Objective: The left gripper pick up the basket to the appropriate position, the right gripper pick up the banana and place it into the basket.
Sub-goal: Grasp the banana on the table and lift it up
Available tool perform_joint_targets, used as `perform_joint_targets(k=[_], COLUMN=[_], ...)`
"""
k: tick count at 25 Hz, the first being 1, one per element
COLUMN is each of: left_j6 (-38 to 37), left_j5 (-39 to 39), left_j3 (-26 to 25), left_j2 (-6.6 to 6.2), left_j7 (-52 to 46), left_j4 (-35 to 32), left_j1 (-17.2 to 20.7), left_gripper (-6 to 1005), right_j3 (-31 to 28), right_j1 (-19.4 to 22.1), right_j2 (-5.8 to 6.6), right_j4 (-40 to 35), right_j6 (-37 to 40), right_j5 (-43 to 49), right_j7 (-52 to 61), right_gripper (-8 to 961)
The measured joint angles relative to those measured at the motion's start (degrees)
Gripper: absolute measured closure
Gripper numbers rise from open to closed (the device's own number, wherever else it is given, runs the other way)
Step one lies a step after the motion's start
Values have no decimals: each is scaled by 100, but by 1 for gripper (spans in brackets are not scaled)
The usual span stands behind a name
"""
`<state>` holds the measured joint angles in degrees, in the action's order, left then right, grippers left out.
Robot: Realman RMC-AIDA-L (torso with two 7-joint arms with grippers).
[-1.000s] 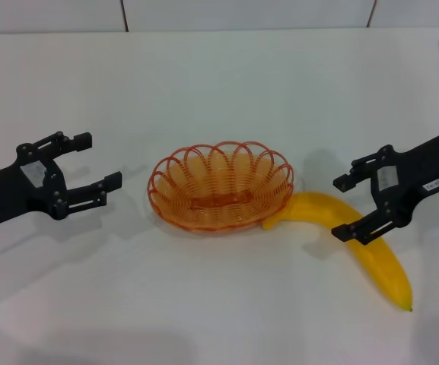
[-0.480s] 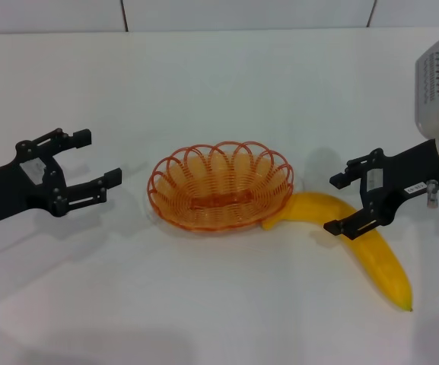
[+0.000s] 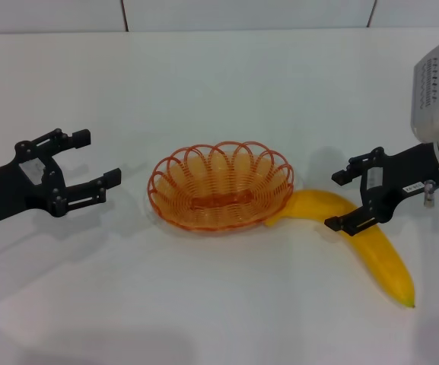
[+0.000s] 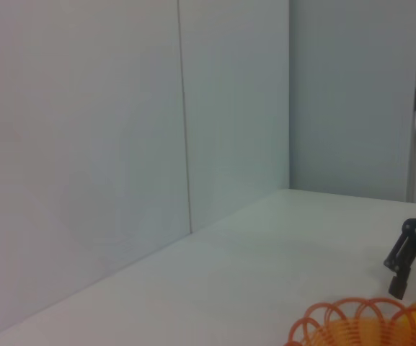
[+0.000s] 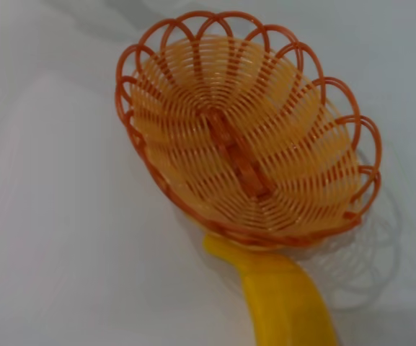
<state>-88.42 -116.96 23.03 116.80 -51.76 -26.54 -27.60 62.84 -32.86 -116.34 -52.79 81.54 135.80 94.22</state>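
Orange wire basket near the middle of the white worktop, upright and empty, scalloped rim up. Yellow banana flat on the worktop toward the right edge, stem end tucked against the basket's right-hand rim, dark tip pointing toward the near right corner. In the right wrist view, basket seen from above with the banana stem just touching under its rim.

Right claw over the banana's middle stretch, fingers spread wide, one finger on the far side and one down at the banana's near side; not closed on it, holding nothing. Whether the lower finger touches the peel, cannot tell.

Left claw near the left edge, well apart from the basket, spread wide and empty, pointing toward the basket. In the left wrist view, only a sliver of basket rim and the right claw farther off.
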Motion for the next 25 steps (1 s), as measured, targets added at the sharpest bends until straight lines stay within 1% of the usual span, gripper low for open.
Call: perform_joint_targets(k=[10,25], left_j6=[0,0], left_j5=[-2,-3], left_j3=[0,0], left_j2=[0,-9], left_j7=[0,0], left_j4=[0,0], left_j1=[10,0], left_gripper=[139,139], right_j3=[-40,-64], right_j1=[5,8], right_j2=[12,15], right_j4=[6,61], right_j6=[-251,-359], right_j5=[17,189], right_j7=[13,49], right_gripper=[72,71])
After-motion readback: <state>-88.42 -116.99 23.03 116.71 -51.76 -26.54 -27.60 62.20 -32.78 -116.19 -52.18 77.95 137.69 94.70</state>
